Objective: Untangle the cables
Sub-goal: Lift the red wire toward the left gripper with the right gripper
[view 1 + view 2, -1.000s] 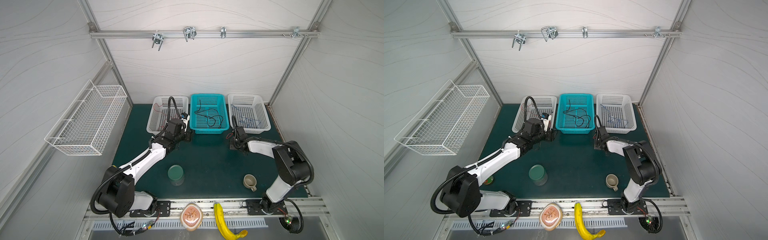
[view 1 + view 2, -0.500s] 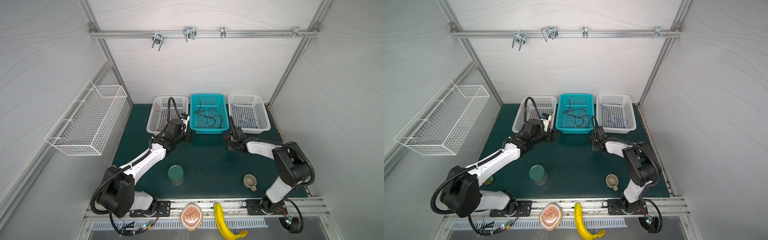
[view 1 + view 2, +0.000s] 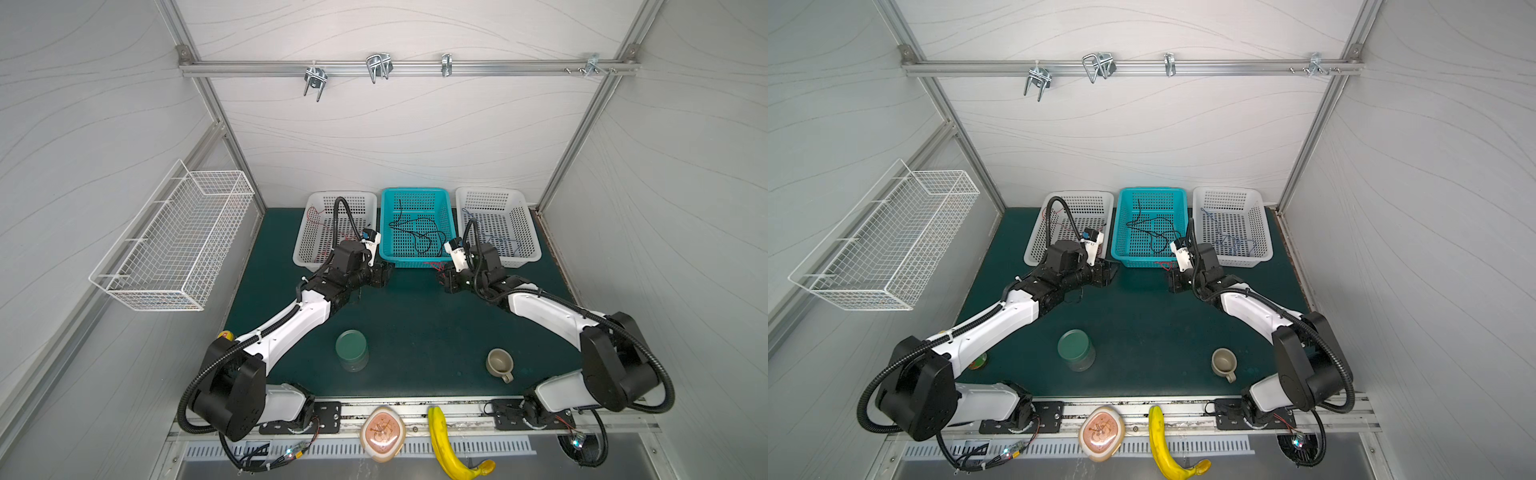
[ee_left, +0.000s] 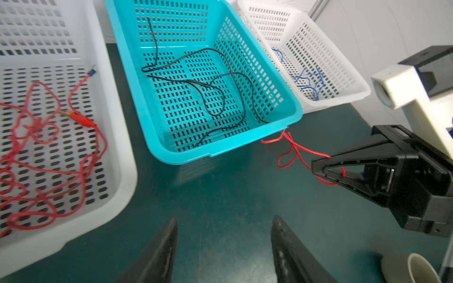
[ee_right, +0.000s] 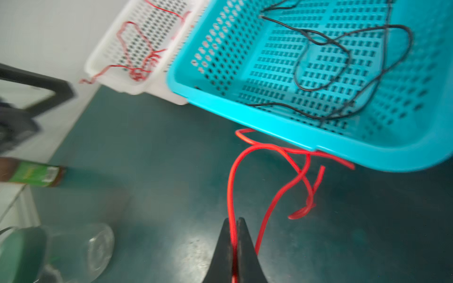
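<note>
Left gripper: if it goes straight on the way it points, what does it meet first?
Probably the near wall of the teal basket, past bare mat; depth is unclear. The red cable in the right gripper lies off to the side.

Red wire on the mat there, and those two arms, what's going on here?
The cables seem to be getting sorted by colour. The right gripper is shut on a loose red wire on the green mat, just in front of the teal basket. The left gripper is open and empty, hovering over the mat nearby. Black cables lie in the teal basket, tangled red cables in the left white basket, and blue cables in the right white basket.
</note>
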You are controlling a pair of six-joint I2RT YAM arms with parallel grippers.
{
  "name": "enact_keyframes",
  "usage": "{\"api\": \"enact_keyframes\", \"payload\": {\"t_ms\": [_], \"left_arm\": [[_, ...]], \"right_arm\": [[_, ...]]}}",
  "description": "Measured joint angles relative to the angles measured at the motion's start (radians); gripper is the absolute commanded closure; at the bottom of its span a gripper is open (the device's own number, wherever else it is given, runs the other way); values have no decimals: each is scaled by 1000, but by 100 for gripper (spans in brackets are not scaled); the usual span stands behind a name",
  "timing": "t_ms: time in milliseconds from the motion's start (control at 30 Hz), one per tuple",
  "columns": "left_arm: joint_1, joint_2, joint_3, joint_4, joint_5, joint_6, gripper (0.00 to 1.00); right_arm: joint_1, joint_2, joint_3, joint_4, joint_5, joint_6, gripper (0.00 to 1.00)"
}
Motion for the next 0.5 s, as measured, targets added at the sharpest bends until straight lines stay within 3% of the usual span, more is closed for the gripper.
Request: {"api": "enact_keyframes", "payload": {"t_ms": [333, 500], "left_arm": [[-190, 22, -10, 56, -29, 77, 36], [-209, 36, -10, 64, -87, 121, 35]], "right_arm": [[31, -65, 0, 18, -94, -5, 100], [38, -122, 0, 17, -116, -10, 100]]}}
